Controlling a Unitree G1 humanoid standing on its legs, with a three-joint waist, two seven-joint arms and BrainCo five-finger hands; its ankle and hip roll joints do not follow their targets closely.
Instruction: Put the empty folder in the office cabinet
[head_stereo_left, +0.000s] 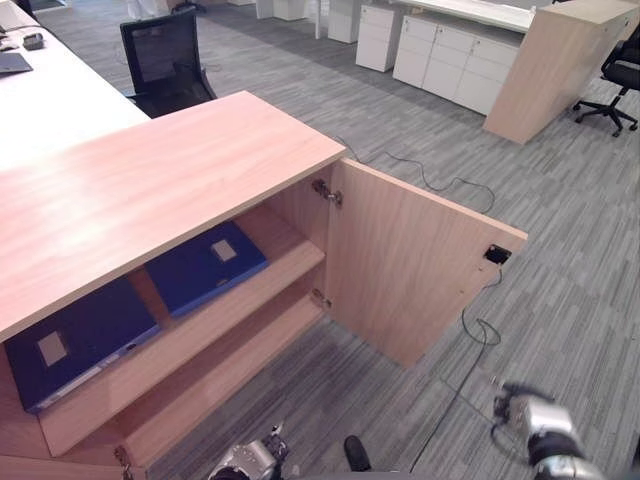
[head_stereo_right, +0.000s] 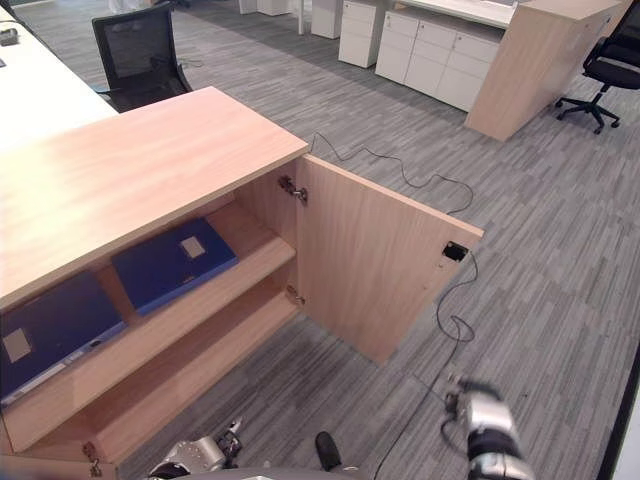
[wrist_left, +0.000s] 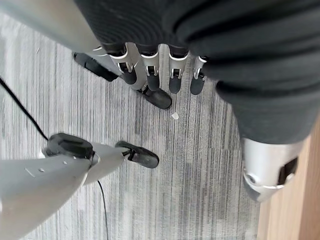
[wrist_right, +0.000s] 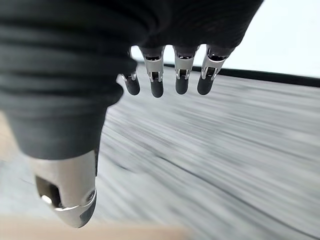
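Blue folders (head_stereo_left: 205, 267) (head_stereo_left: 78, 340) flat on upper cabinet shelf (head_stereo_left: 250, 290), door (head_stereo_left: 400, 265) open | left robot hand (wrist_left: 150, 70) nearer, below them, right robot hand (wrist_right: 170, 75) well apart; both relaxed, empty

grey carpet (head_stereo_left: 560, 300), white drawers (head_stereo_left: 455, 60) (office chair (head_stereo_left: 165, 55))

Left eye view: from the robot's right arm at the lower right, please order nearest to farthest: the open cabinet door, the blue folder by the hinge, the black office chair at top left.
1. Open wooden cabinet door, centre.
2. Blue flat folder, upper shelf.
3. Black mesh office chair, top left.
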